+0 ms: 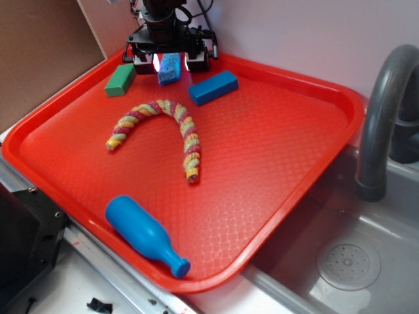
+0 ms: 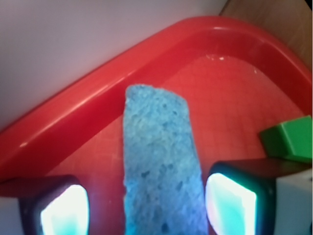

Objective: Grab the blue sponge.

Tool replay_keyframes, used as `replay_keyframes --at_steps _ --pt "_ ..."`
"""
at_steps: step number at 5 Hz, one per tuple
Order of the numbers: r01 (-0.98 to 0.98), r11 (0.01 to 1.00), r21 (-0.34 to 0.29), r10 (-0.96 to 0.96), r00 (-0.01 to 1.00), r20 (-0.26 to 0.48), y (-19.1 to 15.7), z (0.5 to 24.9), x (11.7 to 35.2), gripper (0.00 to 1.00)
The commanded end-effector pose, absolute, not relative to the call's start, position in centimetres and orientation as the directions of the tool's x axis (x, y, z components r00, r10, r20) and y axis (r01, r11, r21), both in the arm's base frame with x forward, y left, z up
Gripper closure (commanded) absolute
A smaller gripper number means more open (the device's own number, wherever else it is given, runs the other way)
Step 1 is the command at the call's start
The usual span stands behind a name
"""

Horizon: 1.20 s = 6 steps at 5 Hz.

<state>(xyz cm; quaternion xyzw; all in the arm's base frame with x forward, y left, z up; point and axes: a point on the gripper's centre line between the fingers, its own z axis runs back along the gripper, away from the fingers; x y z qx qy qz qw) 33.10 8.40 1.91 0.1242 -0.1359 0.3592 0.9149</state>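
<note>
The blue sponge (image 1: 169,69) is light blue and porous. It lies on the red tray (image 1: 275,131) at its far edge. In the wrist view the sponge (image 2: 159,161) runs lengthwise between my two glowing pads (image 2: 230,203). My gripper (image 1: 170,62) is low over the sponge and straddles it. The jaws are open: a strip of red tray shows between the left pad and the sponge, and the right pad stands close beside the sponge's edge. The sponge rests on the tray, not lifted.
A green block (image 1: 120,80) lies left of the sponge and shows at the right edge of the wrist view (image 2: 288,139). A smooth darker-blue block (image 1: 213,87) lies right of it. A striped rope (image 1: 167,124) and a glossy blue bottle toy (image 1: 144,234) lie nearer. A sink with grey faucet (image 1: 383,118) is at right.
</note>
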Motion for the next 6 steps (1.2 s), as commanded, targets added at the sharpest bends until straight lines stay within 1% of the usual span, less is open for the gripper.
replay_keyframes --at_steps 1,2,3,4,5,6 --pt "-0.710 0.703 0.050 0.650 0.669 0.359 9.2 2.7 33.7 1.00" --pt "-0.710 0.703 0.054 0.651 0.672 0.353 9.3 2.7 33.5 1.00" --pt "-0.710 0.691 0.138 0.650 0.693 0.312 8.7 4.7 32.7 1.00" --pt "-0.627 0.774 0.092 0.597 0.770 0.223 7.8 7.8 31.3 1.00" --pt "-0.560 0.823 0.100 0.534 0.821 0.203 5.0 11.7 28.5 1.00" --pt "-0.486 0.872 0.060 0.476 0.870 0.126 2.9 13.1 26.4 1.00"
